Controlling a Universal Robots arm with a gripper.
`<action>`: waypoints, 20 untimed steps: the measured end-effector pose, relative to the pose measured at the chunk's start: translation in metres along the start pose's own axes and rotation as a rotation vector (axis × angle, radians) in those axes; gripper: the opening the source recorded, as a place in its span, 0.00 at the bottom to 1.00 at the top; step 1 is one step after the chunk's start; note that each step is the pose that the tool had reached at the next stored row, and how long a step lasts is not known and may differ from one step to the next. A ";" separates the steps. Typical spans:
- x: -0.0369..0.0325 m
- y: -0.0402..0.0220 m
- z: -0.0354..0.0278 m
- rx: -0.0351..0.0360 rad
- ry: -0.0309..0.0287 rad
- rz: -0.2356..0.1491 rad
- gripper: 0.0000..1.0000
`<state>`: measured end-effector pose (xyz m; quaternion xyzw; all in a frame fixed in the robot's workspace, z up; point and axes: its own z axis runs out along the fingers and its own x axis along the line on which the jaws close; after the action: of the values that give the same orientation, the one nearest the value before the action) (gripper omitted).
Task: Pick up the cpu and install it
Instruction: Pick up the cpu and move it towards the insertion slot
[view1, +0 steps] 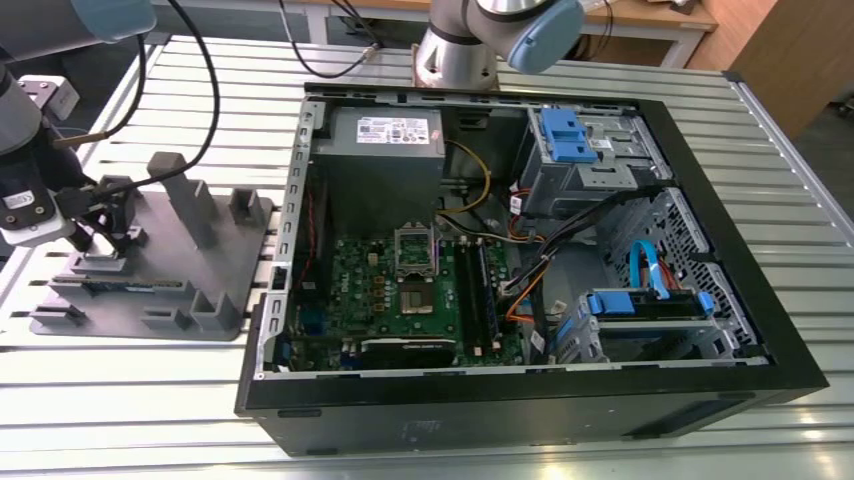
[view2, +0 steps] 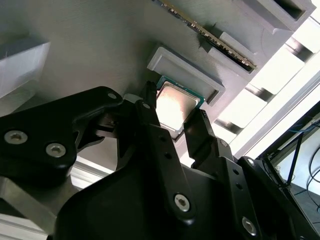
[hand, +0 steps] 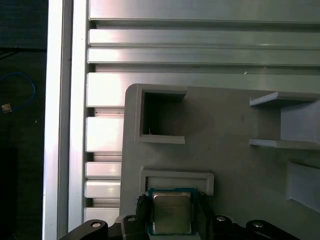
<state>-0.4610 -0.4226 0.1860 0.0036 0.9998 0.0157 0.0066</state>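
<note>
The small flat square cpu (hand: 171, 212) with a shiny silver metal top sits on the grey plastic tray (hand: 225, 140), right between the black end effector's (view2: 175, 117) 2 fingers (view2: 150, 117), pinched narrow onto its edges.

Grey tray (view1: 234, 262) beside open computer case (view1: 534, 400) on slatted table (view1: 120, 400); motherboard (view1: 400, 300) inside case.

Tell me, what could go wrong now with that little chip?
The gripper is at the cpu, which lies beside a raised rim of the grey tray; it might catch there or slip. The motherboard socket sits deep in the case, near loose cables, which could get in the way.
</note>
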 end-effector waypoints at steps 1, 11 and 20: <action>0.0001 0.0000 0.0000 0.0000 0.0001 0.000 0.47; 0.0005 0.0000 0.0004 0.0001 0.0001 0.000 0.55; 0.0002 0.0000 0.0027 -0.0001 -0.0001 0.000 0.55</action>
<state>-0.4612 -0.4225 0.1834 0.0036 0.9998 0.0158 0.0067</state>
